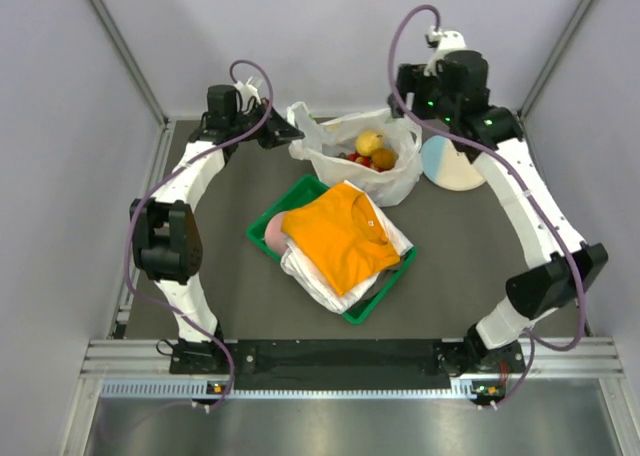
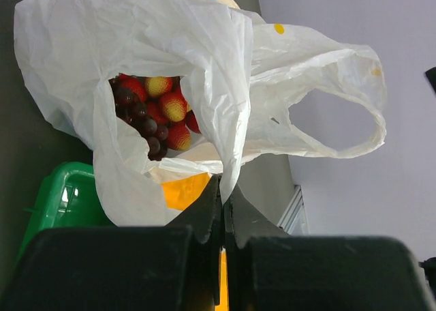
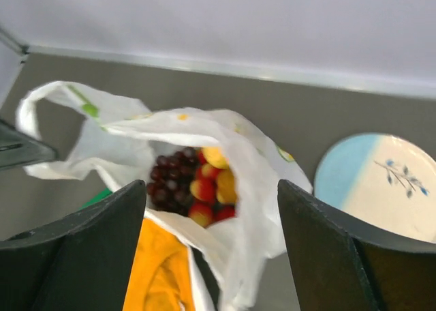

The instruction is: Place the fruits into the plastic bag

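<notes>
Black left gripper (image 2: 223, 186) is clenched on the rim of the thin white crinkly plastic bag (image 2: 170, 45). Right gripper (image 3: 212, 188) hangs released, jaws wide, above the bag's mouth. Small mixed fruits (image 2: 153, 113) (red, yellow, dark grapes) lie inside the bag, which sits between a green plastic tray (image 1: 300, 189) and a pale round plate (image 3: 388, 181).

1. Plastic bag (image 1: 375, 181) sits far-centre on the table (image 1: 470, 256), with the fruits (image 1: 370, 151) inside it.
2. Plate (image 1: 455, 166) is just right of the bag.
3. Tray (image 1: 300, 191) is just near of the bag. Folded clothes (image 1: 340, 236) are stacked in it, with a rounded item (image 1: 272, 232) at their left edge.
4. Left gripper (image 2: 223, 188) is on the bag's left edge. Right gripper (image 3: 211, 188) is above the bag, apart from it.
</notes>
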Controlling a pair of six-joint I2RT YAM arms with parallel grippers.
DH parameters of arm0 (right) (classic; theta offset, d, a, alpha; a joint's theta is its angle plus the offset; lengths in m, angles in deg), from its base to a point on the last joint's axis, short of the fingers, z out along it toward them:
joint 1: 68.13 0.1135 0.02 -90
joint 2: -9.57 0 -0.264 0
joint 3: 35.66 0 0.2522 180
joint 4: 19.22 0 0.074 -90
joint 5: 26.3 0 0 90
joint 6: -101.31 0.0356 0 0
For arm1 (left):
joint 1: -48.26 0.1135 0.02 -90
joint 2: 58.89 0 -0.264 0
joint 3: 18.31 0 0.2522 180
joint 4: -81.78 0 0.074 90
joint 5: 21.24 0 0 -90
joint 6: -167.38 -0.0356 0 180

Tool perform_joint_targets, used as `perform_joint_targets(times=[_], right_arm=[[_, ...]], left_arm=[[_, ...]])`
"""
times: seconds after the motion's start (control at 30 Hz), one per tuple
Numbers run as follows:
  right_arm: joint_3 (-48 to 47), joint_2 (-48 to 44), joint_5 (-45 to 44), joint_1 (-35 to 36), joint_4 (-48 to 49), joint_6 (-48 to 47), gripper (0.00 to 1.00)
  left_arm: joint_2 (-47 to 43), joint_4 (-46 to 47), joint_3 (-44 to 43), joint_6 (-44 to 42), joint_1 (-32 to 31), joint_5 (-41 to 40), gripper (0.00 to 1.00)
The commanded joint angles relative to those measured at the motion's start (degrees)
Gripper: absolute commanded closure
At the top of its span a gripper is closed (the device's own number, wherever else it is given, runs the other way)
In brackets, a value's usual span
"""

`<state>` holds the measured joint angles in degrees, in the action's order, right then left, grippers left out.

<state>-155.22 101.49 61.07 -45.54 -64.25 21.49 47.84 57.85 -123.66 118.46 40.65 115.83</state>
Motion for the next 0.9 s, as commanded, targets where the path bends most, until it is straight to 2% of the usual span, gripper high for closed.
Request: perform_joint_targets(times=[0.0, 0.07, 0.1, 0.27, 0.4, 0.6, 0.87], right_arm=[[7.96, -10.08, 8.98, -6.23, -3.19, 3.36, 0.22], [13.91, -13.15, 14.21, -9.74, -1.62, 4.58, 0.23], [15.78, -16.13, 19.8, -10.71, 0.57, 4.94, 0.23], [22.9, -20.64, 27.41, -13.27, 2.52, 5.73, 0.28], [28.62, -21.96, 32.76, -15.82, 8.05, 9.85, 0.35], [30.3, -18.8, 34.53, -16.7, 13.07, 10.75, 0.4], [28.46, -13.88, 33.66, -16.79, 14.3, 8.99, 0.45]], left_arm=[[-4.26, 4.02, 0.62, 0.58, -0.12, 0.3, 1.0], [-4.34, 4.28, 0.8, 0.58, -0.12, 0.3, 1.0], [-4.35, 4.29, 0.8, 0.58, -0.12, 0.22, 1.0], [-3.82, 4.37, 0.36, 0.76, -0.12, 0.65, 1.0], [-3.82, 4.02, 0.1, 0.49, -0.12, 1.01, 1.0], [-4.61, 3.41, 0.8, -0.12, -0.12, 0.66, 1.0], [-5.05, 3.5, 0.98, -0.12, -0.12, 0.13, 1.0]])
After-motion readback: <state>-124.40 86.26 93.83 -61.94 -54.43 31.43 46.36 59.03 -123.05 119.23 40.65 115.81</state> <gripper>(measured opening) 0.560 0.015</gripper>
